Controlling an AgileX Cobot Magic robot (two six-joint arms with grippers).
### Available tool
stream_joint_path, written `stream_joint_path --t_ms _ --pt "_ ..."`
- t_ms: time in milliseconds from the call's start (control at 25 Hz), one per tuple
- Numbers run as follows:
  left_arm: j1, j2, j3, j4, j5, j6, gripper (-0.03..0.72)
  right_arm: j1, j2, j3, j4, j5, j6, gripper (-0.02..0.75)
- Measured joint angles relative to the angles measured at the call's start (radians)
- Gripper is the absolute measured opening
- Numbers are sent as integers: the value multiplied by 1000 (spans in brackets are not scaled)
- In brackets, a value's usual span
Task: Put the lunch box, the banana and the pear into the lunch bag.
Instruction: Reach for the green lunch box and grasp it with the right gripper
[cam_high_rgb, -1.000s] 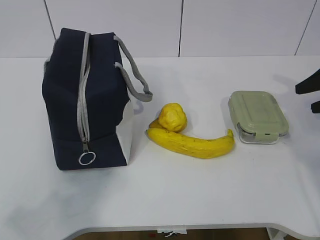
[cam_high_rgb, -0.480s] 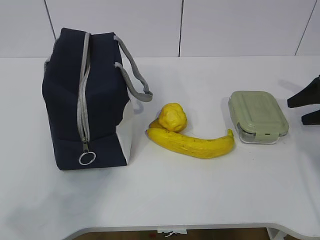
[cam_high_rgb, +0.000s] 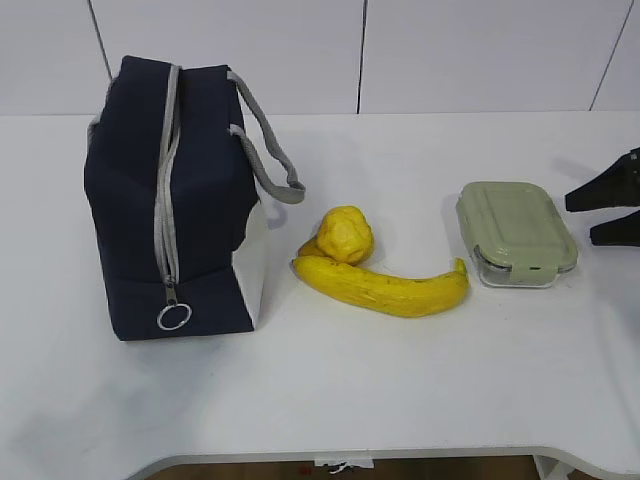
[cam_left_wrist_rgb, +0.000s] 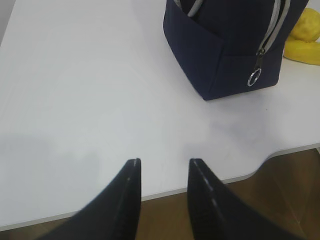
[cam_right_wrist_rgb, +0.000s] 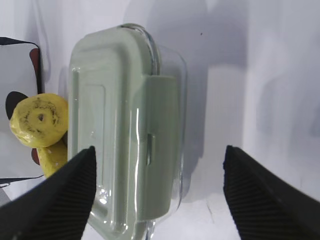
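Note:
The navy lunch bag stands at the left with its grey zipper open; it also shows in the left wrist view. The pear rests against the banana mid-table. The lunch box with a sage-green lid sits at the right and also shows in the right wrist view. My right gripper is open, just right of the lunch box; in its wrist view the box lies between the fingers. My left gripper is open and empty over the table's front edge, away from the bag.
The white table's front edge curves near my left gripper. A white panelled wall runs behind the table. Bare white tabletop lies in front of the fruit.
My right gripper has moved left from the right edge toward the lunch box. Nothing else has moved.

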Motion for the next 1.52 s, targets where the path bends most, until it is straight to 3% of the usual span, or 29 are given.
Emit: stream_joint_path --t_ms 520,1080,1520 --pt "0 0 0 0 0 0 243 87 66 -40 5 -2 -32 594" --pt "0 0 0 0 0 0 243 95 93 -71 44 -4 -35 592" --pt "0 0 0 0 0 0 243 95 93 -73 -21 0 -35 589"
